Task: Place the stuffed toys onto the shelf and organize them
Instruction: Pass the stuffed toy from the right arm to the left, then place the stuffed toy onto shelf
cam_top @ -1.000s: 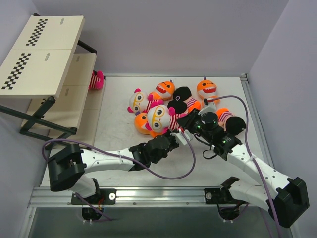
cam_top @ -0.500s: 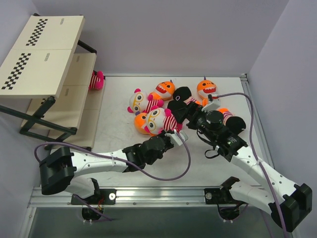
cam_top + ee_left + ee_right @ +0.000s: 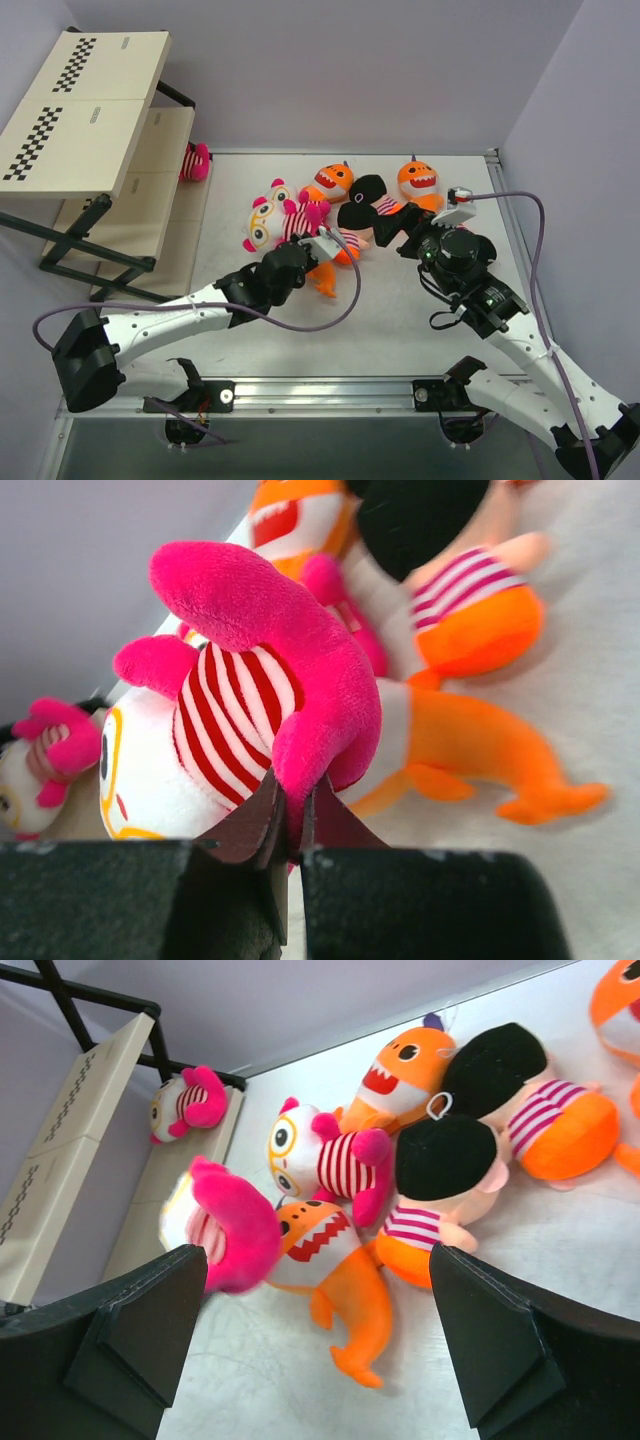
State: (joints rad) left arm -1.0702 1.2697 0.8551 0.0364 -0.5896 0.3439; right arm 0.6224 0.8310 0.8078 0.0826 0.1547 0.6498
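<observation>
Two grippers, in unlike states. Your left gripper is pinched tight on a pink limb of one striped doll, held just beside a shark on the table, well apart from the shelf at far left. Your right gripper is spread wide with nothing between its fingers, near the black-headed dolls. Another striped doll lies on a lower shelf board.

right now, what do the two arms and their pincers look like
The left arm and right arm have white links with black joints and black bases. A purple cable loops along each. The left pincer and right pincer have black, blocky fingers.
</observation>
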